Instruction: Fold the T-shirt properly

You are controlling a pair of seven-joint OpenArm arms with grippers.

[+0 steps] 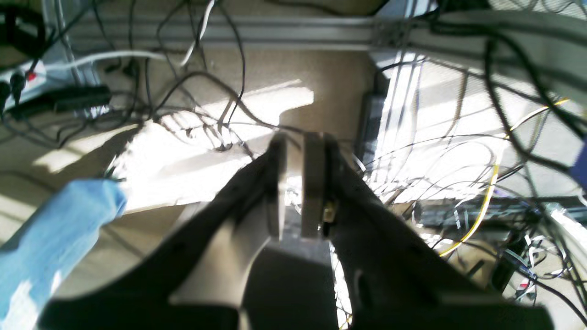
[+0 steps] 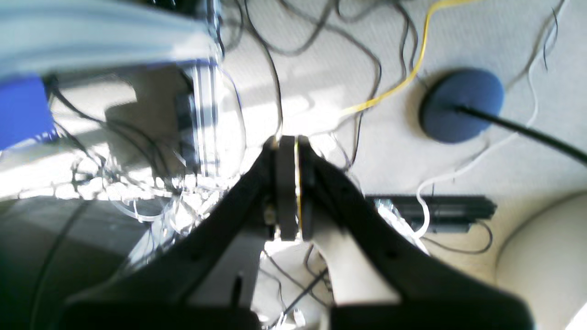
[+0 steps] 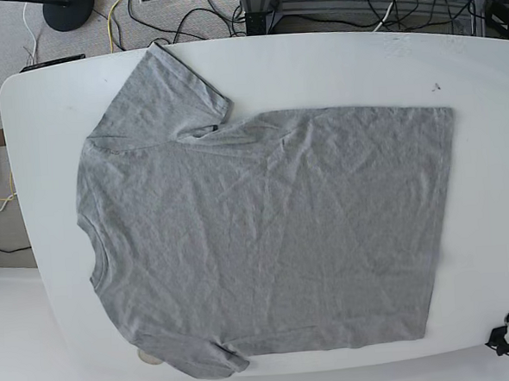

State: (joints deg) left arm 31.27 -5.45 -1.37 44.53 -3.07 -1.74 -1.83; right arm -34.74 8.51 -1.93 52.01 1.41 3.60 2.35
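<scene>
The heather-grey T-shirt (image 3: 266,233) lies spread flat on the white table (image 3: 471,65), plain side up. Its neck is at the left, its hem at the right, and one sleeve points to the far left corner. Neither arm shows in the base view. In the left wrist view my left gripper (image 1: 296,137) hangs over the floor, its pads nearly together with only a thin slit and nothing between them. My right gripper (image 2: 288,137) is also off the table, with its pads pressed together and empty. The shirt is not in either wrist view.
Tangled cables cover the carpet under both grippers. An aluminium frame rail (image 1: 275,32) runs across the top, and a blue cloth shape (image 1: 55,229) sits at lower left. A round dark stand base (image 2: 461,105) and a black power strip (image 2: 435,211) lie on the floor.
</scene>
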